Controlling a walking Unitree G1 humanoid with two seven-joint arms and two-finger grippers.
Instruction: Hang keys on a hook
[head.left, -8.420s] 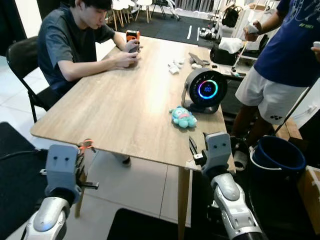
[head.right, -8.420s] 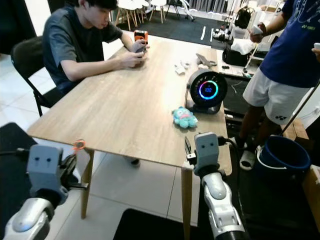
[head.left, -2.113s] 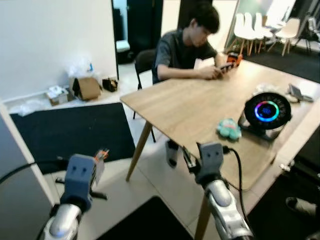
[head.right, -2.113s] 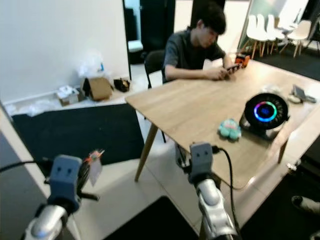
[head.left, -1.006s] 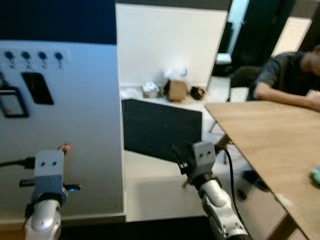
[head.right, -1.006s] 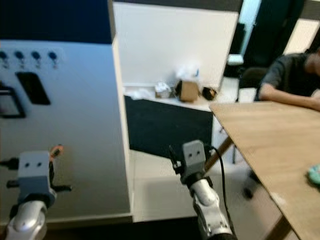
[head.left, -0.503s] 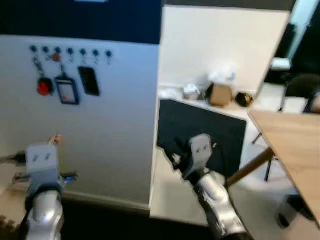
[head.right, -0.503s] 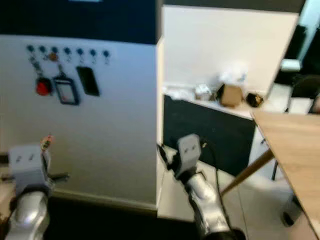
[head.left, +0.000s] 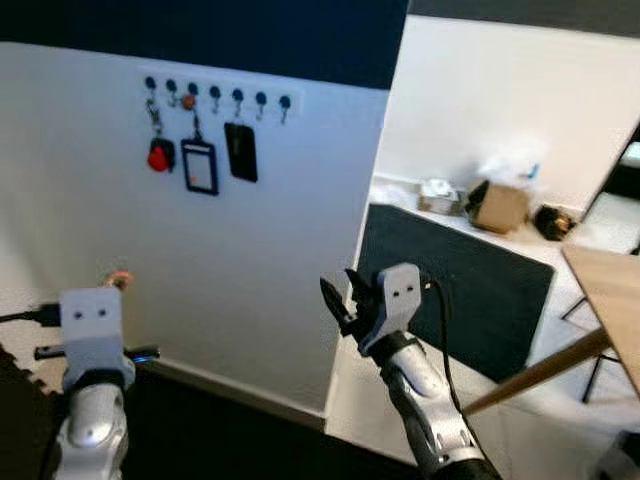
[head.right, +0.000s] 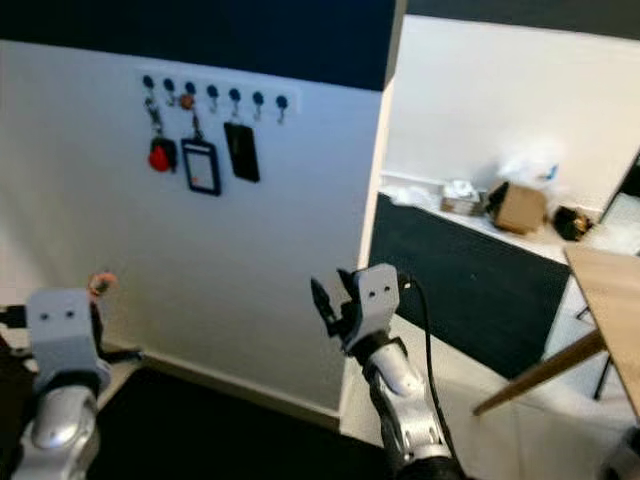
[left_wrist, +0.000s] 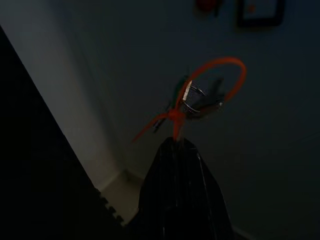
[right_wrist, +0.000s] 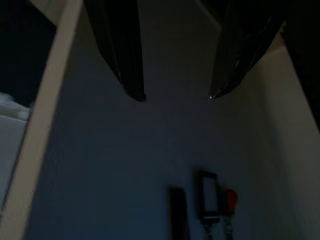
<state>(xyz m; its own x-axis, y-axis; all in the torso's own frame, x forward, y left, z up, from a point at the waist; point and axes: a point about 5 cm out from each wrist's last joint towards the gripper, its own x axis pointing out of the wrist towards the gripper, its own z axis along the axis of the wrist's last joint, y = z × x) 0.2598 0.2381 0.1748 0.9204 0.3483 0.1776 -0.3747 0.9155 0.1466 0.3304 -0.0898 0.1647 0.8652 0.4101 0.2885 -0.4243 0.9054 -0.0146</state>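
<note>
Left claw (left_wrist: 176, 142) is pinched shut on the keys (left_wrist: 197, 97) by their orange loop, which stands up past the fingertips with the metal ring and a small green tag dangling free, so the loop is left open to slip over a peg. It is held low and well short of the white wall (head.left: 260, 260). Right claw (head.left: 340, 295) is spread wide and carries nothing, raised in front of the wall's corner, likely just kept clear. High on the wall runs a row of dark hooks (head.left: 215, 95); a red fob (head.left: 159, 156), a framed badge (head.left: 199, 166) and a black card (head.left: 240, 151) hang from the leftward ones, while the rightmost pegs look bare, the probable targets.
</note>
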